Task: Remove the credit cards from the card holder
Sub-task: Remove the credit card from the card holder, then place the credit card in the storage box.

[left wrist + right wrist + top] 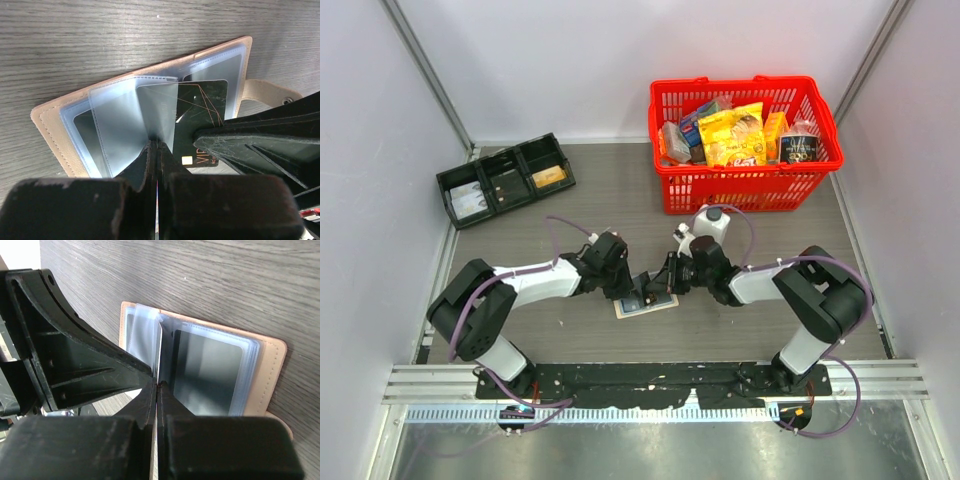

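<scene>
Left gripper (157, 146) is closed, pinching a clear sleeve (120, 125) lifted from the open card holder (50, 120). Right gripper (157, 382) is closed too, its tips meeting the same upright sleeve. A dark card (205, 100) sits in a pocket. The holder lies flat toward the middle of the bench's (620, 200) near edge.

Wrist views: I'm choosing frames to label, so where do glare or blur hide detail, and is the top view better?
Left wrist: glare whitens the clear sleeves of the card holder; left fingers dark and blurred. Right wrist: right fingers blurred, sleeves hazy. Top external: evenly lit, sharp, but the holder is small.
</scene>
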Robot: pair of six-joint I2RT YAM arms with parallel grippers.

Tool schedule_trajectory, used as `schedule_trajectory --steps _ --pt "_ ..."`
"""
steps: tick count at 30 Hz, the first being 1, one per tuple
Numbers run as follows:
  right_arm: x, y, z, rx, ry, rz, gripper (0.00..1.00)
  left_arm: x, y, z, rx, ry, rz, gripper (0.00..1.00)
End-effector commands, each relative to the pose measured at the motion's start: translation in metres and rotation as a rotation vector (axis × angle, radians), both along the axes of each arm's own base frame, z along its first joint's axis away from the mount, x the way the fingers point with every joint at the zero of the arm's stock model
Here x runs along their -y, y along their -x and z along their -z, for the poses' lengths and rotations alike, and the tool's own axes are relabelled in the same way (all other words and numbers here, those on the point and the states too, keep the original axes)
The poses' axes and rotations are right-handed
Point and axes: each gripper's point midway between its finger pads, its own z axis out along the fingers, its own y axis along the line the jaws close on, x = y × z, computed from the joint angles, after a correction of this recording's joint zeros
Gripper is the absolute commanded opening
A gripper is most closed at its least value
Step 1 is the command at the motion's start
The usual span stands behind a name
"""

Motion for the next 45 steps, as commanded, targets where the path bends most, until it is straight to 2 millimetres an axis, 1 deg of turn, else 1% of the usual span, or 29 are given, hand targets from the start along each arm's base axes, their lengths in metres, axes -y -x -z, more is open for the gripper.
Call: schedule_trajectory --steps 1,4,5,6,7,8,10,11,12,13,14,15,16,17,18,19,21,23,24,27,28,29,30,33,34,36,39,42,45 --pt "-0.005 0.0 -0.009 0.014 0.001 -0.017 0.01 -0.022 0.017 0.02 -0.04 -0.089 0.0 0.0" --pt "0.005 -0.003 -0.009 0.036 0.043 0.021 0.01 -0.026 0.016 0.018 -0.027 -0.094 -0.02 0.0" --pt "0.007 -0.004 -0.015 0.053 0.041 0.032 0.01 -0.028 0.017 0.019 -0.026 -0.098 -0.026 0.0" --pt "0.011 -0.006 -0.014 0.061 0.062 0.053 0.01 -0.028 0.016 0.018 -0.022 -0.096 -0.031 0.0" --pt "0.015 -0.008 -0.02 0.078 0.061 0.068 0.01 -0.029 0.017 0.018 -0.019 -0.099 -0.033 0.0" --pt "0.019 -0.008 -0.019 0.079 0.079 0.085 0.01 -0.03 0.016 0.017 -0.017 -0.097 -0.037 0.0" --pt "0.028 -0.011 -0.026 0.098 0.087 0.126 0.01 -0.03 0.015 0.015 -0.012 -0.096 -0.042 0.0" --pt "0.031 -0.012 -0.034 0.112 0.071 0.144 0.01 -0.029 0.014 0.013 -0.009 -0.091 -0.045 0.0" --pt "0.034 -0.014 -0.037 0.114 0.073 0.164 0.01 -0.028 0.013 0.01 0.0 -0.085 -0.048 0.0" --pt "0.035 -0.015 -0.051 0.144 0.047 0.177 0.01 -0.026 0.01 0.003 0.015 -0.067 -0.054 0.0" --pt "0.038 -0.016 -0.054 0.151 0.053 0.195 0.01 -0.026 0.007 -0.001 0.028 -0.061 -0.065 0.0" --pt "0.039 -0.018 -0.068 0.181 0.026 0.206 0.01 -0.025 0.004 -0.009 0.052 -0.047 -0.078 0.03" --pt "0.04 -0.019 -0.081 0.207 0.007 0.223 0.01 -0.022 -0.002 -0.022 0.086 -0.023 -0.086 0.07" --pt "0.041 -0.021 -0.088 0.217 -0.004 0.242 0.01 -0.021 -0.007 -0.034 0.12 -0.001 -0.099 0.14" --pt "0.042 -0.022 -0.101 0.239 -0.032 0.252 0.01 -0.021 -0.014 -0.045 0.164 0.008 -0.119 0.24" --pt "0.044 -0.025 -0.106 0.24 -0.043 0.282 0.01 -0.021 -0.018 -0.059 0.205 0.03 -0.128 0.34" --pt "0.047 -0.029 -0.124 0.268 -0.088 0.33 0.01 -0.02 -0.027 -0.087 0.29 0.082 -0.154 0.56" --pt "0.051 -0.032 -0.143 0.298 -0.147 0.376 0.01 -0.021 -0.033 -0.11 0.363 0.134 -0.178 0.76" --pt "0.052 -0.031 -0.153 0.306 -0.18 0.39 0.01 -0.022 -0.034 -0.122 0.398 0.161 -0.187 0.84" --pt "0.053 -0.036 -0.18 0.343 -0.276 0.436 0.01 -0.019 -0.037 -0.154 0.498 0.276 -0.206 0.94" --pt "0.053 -0.035 -0.185 0.338 -0.303 0.448 0.01 -0.017 -0.037 -0.166 0.531 0.329 -0.212 0.96" --pt "0.052 -0.036 -0.196 0.36 -0.344 0.447 0.01 -0.014 -0.038 -0.177 0.562 0.37 -0.212 0.96" --pt "0.051 -0.036 -0.199 0.349 -0.366 0.452 0.01 -0.011 -0.039 -0.188 0.593 0.415 -0.209 0.96" --pt "0.046 -0.036 -0.212 0.358 -0.429 0.451 0.01 -0.003 -0.04 -0.21 0.655 0.511 -0.197 0.96" --pt "0.046 -0.036 -0.211 0.349 -0.44 0.457 0.01 0.0 -0.041 -0.215 0.663 0.527 -0.19 0.96" --pt "0.046 -0.036 -0.219 0.355 -0.489 0.465 0.01 0.008 -0.041 -0.219 0.667 0.552 -0.169 0.96" --pt "0.046 -0.035 -0.223 0.353 -0.52 0.475 0.01 0.018 -0.04 -0.223 0.668 0.597 -0.147 0.94" --pt "0.046 -0.034 -0.228 0.359 -0.544 0.475 0.01 0.023 -0.042 -0.221 0.666 0.608 -0.14 0.89" --pt "0.047 -0.033 -0.228 0.349 -0.559 0.479 0.01 0.031 -0.038 -0.229 0.673 0.668 -0.111 0.82"
